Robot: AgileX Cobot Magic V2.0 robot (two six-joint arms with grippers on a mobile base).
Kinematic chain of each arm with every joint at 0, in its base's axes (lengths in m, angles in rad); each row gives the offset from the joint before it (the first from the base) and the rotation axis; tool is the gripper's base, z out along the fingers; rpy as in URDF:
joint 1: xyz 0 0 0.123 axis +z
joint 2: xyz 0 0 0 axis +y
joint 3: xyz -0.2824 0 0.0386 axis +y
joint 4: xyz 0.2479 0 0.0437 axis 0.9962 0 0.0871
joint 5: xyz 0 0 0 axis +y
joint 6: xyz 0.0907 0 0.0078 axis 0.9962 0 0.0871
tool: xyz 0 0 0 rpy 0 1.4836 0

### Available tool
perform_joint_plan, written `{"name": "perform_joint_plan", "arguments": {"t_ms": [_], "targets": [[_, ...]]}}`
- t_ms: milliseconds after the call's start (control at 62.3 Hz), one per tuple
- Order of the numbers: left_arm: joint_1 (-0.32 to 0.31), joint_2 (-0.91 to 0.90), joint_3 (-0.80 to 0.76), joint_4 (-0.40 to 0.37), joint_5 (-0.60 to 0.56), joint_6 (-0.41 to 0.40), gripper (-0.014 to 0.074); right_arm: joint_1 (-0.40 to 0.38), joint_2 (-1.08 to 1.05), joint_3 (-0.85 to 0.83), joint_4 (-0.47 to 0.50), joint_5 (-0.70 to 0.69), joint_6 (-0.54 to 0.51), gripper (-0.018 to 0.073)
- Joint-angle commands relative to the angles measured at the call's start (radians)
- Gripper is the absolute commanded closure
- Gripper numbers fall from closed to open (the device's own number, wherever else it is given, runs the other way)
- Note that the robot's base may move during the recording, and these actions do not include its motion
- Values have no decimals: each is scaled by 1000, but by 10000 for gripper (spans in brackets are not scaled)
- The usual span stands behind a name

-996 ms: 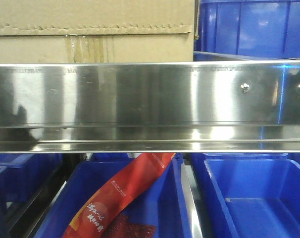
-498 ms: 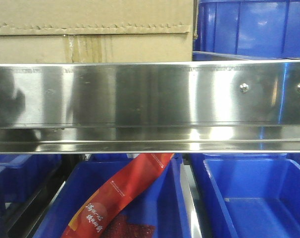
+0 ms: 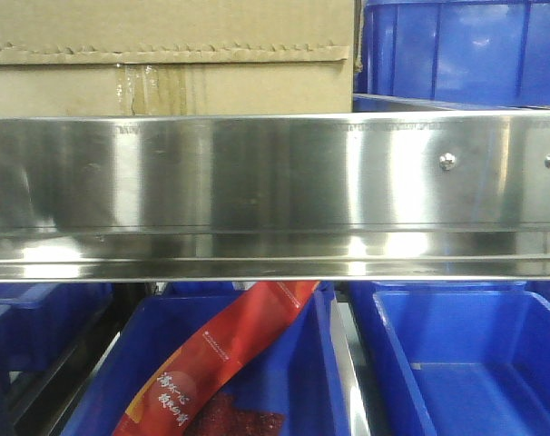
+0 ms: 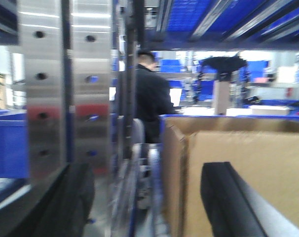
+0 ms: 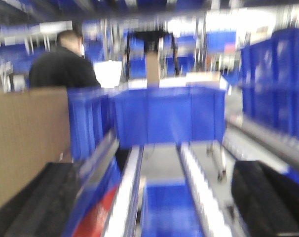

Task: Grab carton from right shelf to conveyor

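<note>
The brown carton (image 3: 166,54) sits on the right shelf behind its shiny steel front rail (image 3: 275,191), at the upper left of the front view. In the left wrist view the carton (image 4: 238,163) fills the right half. My left gripper (image 4: 147,202) is open, one dark finger (image 4: 73,202) left of the carton's corner edge, the other (image 4: 228,202) in front of the carton's face. My right gripper (image 5: 154,202) is open and empty over the shelf rollers, with the carton's side (image 5: 26,138) at its left. The conveyor is out of view.
Blue bins (image 3: 456,50) stand right of the carton, and more blue bins (image 3: 466,363) sit on the lower level, one holding a red packet (image 3: 220,363). A perforated steel upright (image 4: 65,89) is close at the left gripper's left. A person in black (image 4: 152,98) stands behind the shelf.
A dark reflection at the rail's left end has shrunk away. The carton and bins have not moved.
</note>
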Motion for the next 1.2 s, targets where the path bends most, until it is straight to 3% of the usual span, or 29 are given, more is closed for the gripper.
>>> {"name": "perform_joint_plan", "arguments": {"t_ms": [0,161,369,450,674,851,964,1060,1188], "targets": [[-28,60,-57,-16,-5,9,192,7,51,-47,7,45,-7,1],[-103,215,-253,-8,159,138,193,50,167,-204,27,93,-17,1],[-248,489,-582,-28,479,138,193,196,416,-468,86,154,-40,1],[-272,608,-704,-28,585,135,193,259,526,-577,86,213,-40,1],[-274,905,-1056,-22,801,51,193,407,901,-966,84,451,-40,1],[-274,1101,-1293,66,981,-13,193,423,1189,-1330,8,699,12,1],[-273,1212,-1418,120,989,-20,193,423,1345,-1554,-85,848,80,7],[-246,1281,-1490,94,989,-25,193,425,1455,-1706,-98,855,114,11],[-181,1345,-1547,-5,989,-25,193,453,1569,-1828,-102,855,128,11]]}}
